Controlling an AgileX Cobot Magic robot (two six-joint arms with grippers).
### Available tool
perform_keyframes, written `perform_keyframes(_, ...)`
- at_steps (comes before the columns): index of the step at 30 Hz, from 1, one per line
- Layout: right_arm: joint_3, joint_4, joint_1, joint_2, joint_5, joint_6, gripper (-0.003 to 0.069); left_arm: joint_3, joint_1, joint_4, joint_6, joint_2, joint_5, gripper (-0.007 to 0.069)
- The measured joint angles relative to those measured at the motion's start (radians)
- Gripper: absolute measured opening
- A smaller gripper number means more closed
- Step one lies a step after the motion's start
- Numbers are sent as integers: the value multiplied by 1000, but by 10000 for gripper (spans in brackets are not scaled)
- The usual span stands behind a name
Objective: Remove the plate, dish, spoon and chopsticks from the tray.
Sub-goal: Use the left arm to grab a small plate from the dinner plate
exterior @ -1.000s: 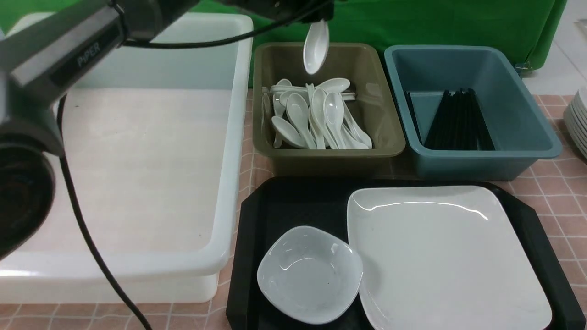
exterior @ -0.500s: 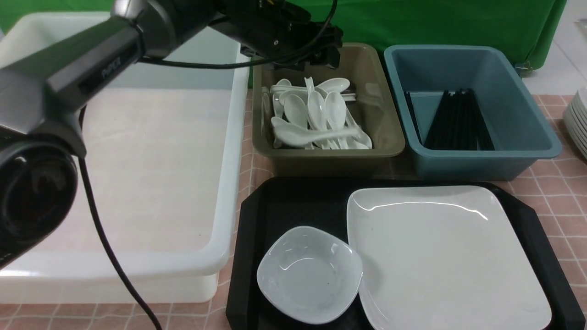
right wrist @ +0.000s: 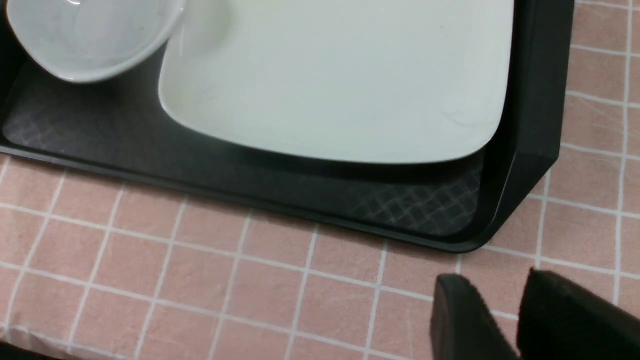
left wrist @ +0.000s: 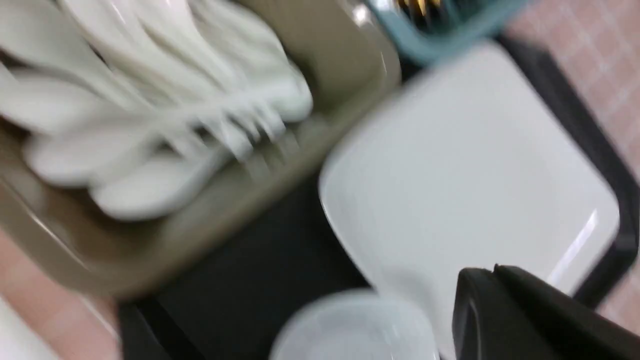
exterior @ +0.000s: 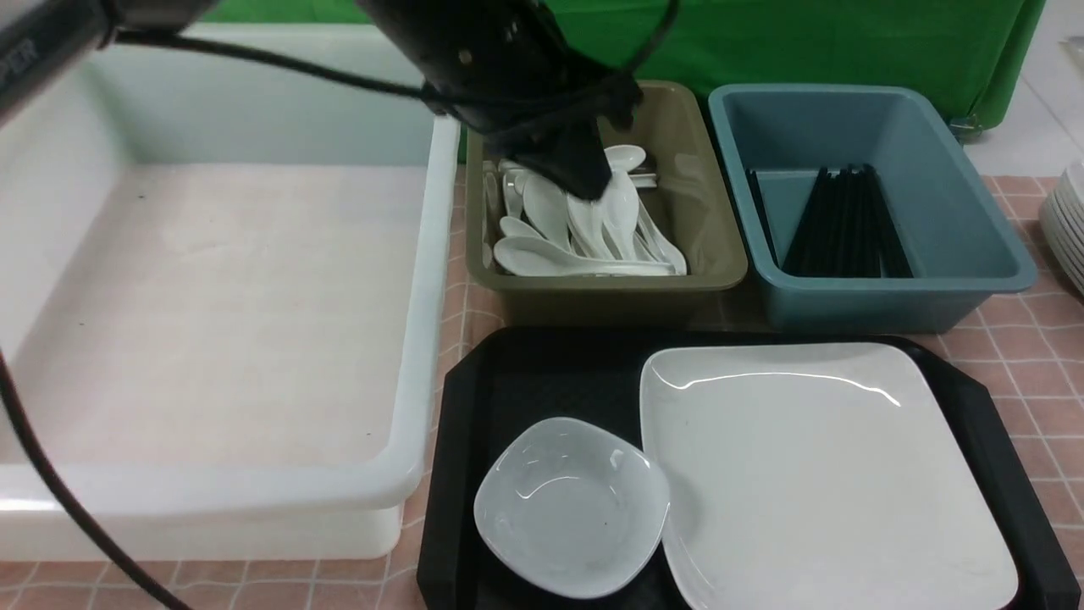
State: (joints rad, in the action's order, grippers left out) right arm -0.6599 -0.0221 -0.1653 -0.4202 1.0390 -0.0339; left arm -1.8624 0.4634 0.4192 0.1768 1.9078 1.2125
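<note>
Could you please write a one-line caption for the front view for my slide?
Left gripper shut over the spoon bin; dish and plate sit on the tray.

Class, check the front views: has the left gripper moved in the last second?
Yes: the left gripper dropped from above the olive bin's far rim toward the spoons.

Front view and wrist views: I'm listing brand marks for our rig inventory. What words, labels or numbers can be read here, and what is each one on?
"PER": pale letters on the left arm's grey link; the picture's edge cuts off the start of the word.
No other text: the tray, plate and dish show no print, and the left wrist view is too blurred to read.
</note>
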Motion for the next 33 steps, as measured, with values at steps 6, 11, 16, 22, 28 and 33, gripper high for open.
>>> perform_keyframes(6, 0, 0, 0, 0, 0, 0, 239, 153, 110, -81, 41, 34, 14, 21)
perform_keyframes(11, 0, 0, 0, 0, -4, 0, 239, 164, 228, -366, 131, 82, -16, 114)
perform_keyframes(16, 0, 0, 0, 0, -8, 0, 239, 164, 290, -509, 358, 113, -57, 234)
perform_keyframes(22, 0, 0, 0, 0, -8, 0, 239, 164, 298, -535, 603, 150, -159, 357)
perform_keyframes(28, 0, 0, 0, 0, -9, 0, 239, 164, 298, -550, 691, 191, -150, 367)
perform_keyframes(33, 0, 0, 0, 0, -10, 0, 239, 164, 298, -552, 768, 235, -156, 351)
